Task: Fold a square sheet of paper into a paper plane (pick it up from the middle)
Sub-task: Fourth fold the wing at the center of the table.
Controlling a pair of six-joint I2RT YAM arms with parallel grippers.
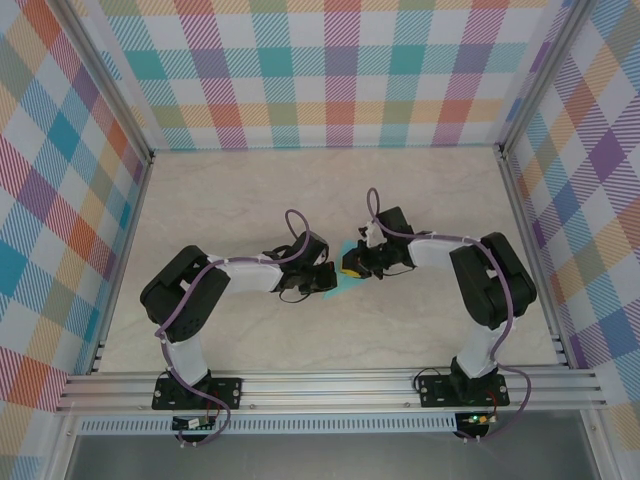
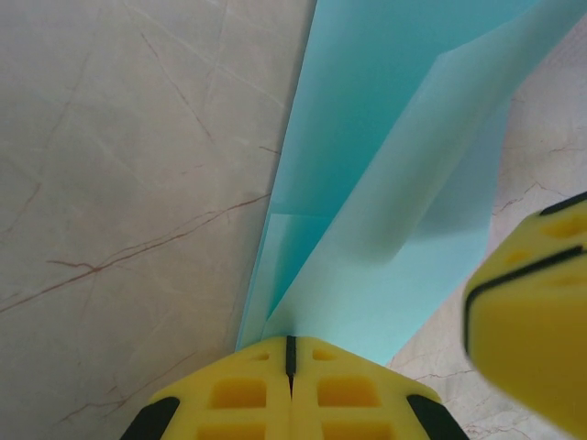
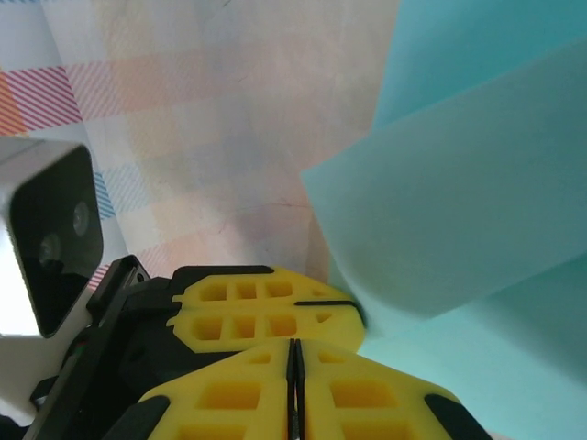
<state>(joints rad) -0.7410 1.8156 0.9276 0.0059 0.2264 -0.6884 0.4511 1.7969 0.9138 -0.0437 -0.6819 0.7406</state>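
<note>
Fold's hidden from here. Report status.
Left tool shut on paper, partly folded. Right tool slightly open alongside, grip unclear. Nothing blocking.

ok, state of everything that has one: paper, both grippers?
paper: partly folded, layers overlapping, not yet a plane.
left gripper: shut on paper, pinching one end.
right gripper: slightly open, beside the paper; can't tell whether it grips it.
</note>
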